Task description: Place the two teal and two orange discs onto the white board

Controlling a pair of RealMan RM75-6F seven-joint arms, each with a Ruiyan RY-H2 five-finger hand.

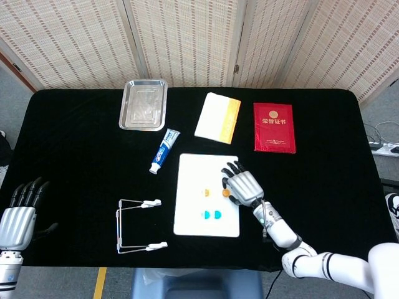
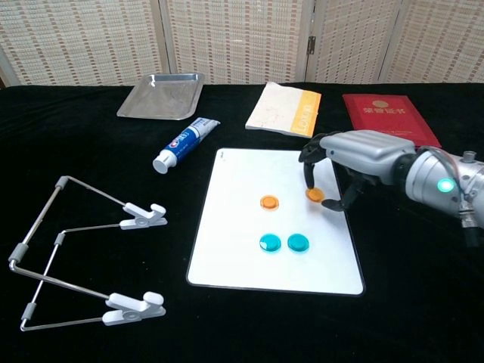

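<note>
The white board (image 1: 193,168) (image 2: 249,174) lies mid-table on the black cloth. On it sit one orange disc (image 1: 207,192) (image 2: 268,202) and two teal discs (image 1: 204,215) (image 1: 217,215), side by side nearer the front (image 2: 269,242) (image 2: 298,242). My right hand (image 1: 242,185) (image 2: 359,155) reaches over the board's right part and pinches the second orange disc (image 1: 226,193) (image 2: 314,194) between thumb and a finger, at or just above the surface. At the table's front left corner my left hand (image 1: 19,215) lies with fingers apart, holding nothing.
A steel tray (image 1: 143,104), a toothpaste tube (image 1: 164,151), a yellow-edged notepad (image 1: 217,116) and a red booklet (image 1: 274,127) lie behind the board. Left of the board stands a wire frame with white clips (image 1: 134,225).
</note>
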